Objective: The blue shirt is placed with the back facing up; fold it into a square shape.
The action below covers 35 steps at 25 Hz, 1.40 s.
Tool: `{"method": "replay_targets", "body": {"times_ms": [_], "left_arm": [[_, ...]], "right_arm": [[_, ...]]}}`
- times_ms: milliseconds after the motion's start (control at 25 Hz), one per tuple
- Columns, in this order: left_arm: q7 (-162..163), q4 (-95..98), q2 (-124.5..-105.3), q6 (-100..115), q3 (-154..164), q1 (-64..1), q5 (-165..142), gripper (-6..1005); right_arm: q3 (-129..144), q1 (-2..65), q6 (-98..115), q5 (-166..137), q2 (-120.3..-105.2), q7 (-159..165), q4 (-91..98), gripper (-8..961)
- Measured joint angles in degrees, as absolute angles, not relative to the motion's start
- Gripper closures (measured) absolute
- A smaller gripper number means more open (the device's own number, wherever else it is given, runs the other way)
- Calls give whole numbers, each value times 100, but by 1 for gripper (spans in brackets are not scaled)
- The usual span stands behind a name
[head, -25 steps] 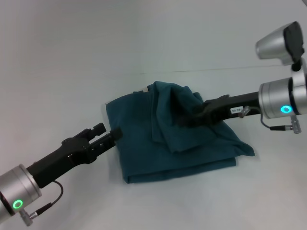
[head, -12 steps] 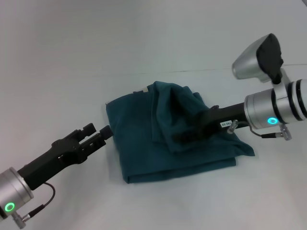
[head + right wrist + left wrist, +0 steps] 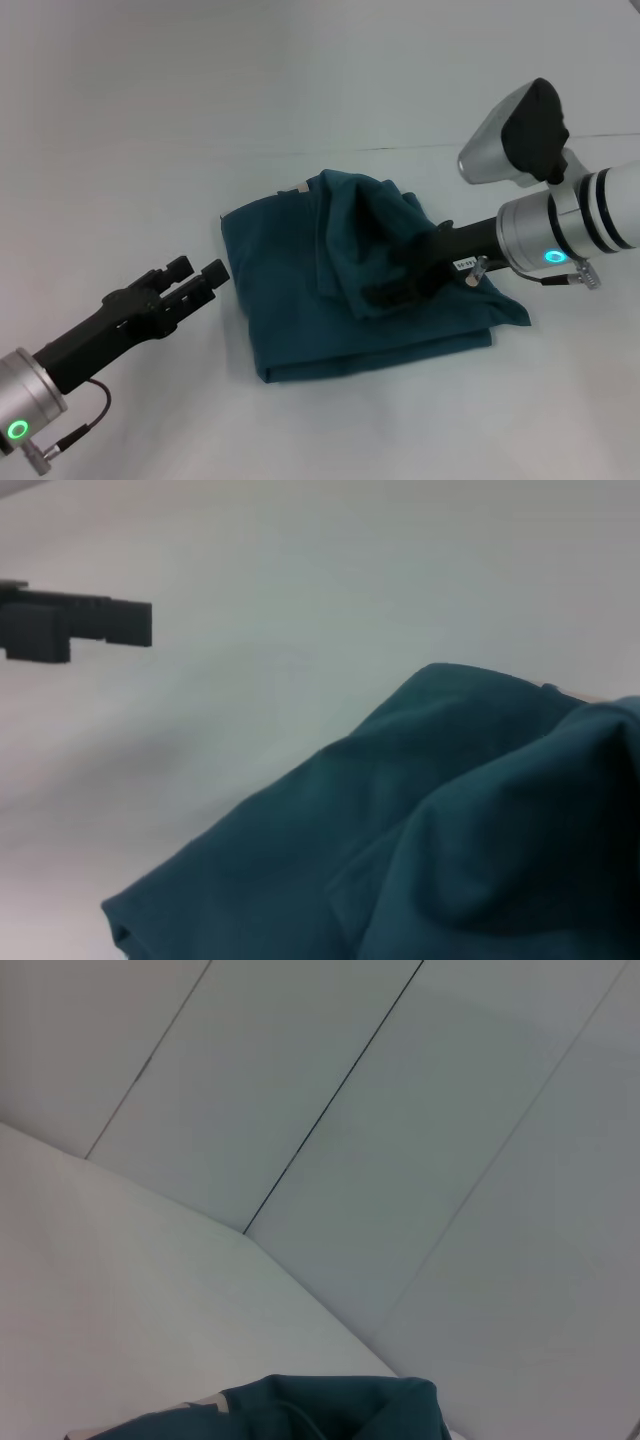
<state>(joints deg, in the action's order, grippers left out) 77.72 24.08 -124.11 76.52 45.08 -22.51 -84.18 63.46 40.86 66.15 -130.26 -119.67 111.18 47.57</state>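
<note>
- Teal-blue soft fabric shirt (image 3: pixel 340 290) lies roughly folded on white bench (image 3: pixel 150 150).
- Right end effector (image 3: pixel 395 285) hovers over its bunched fold, fingers open.
- Left end effector (image 3: pixel 200 275) hovers just beside its left edge, fingers wide apart, empty.

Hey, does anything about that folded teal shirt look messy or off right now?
Yes. The dark teal-blue short-sleeved shirt is roughly square, but a rumpled hump of fabric stands up on its right half, where the right gripper is, instead of lying flat. The left gripper sits off the shirt's left edge.
</note>
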Motion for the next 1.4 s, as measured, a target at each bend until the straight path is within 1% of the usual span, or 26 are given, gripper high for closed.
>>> {"method": "replay_targets", "body": {"times_ms": [280, 800, 1400], "left_arm": [[7774, 2378, -12419, 7604, 4509, -2249, -8382, 247], [7746, 2222, -12437, 7492, 4425, -2255, -8370, 247], [7731, 2216, -12410, 7421, 4377, -2316, -8366, 246]], "right_arm": [[6687, 4075, 6448, -13137, -11973, 11064, 4914, 169], [6677, 4005, 6767, -13299, -11957, 11051, 5194, 169], [6792, 4020, 6581, -13471, -11971, 11115, 5153, 168]]}}
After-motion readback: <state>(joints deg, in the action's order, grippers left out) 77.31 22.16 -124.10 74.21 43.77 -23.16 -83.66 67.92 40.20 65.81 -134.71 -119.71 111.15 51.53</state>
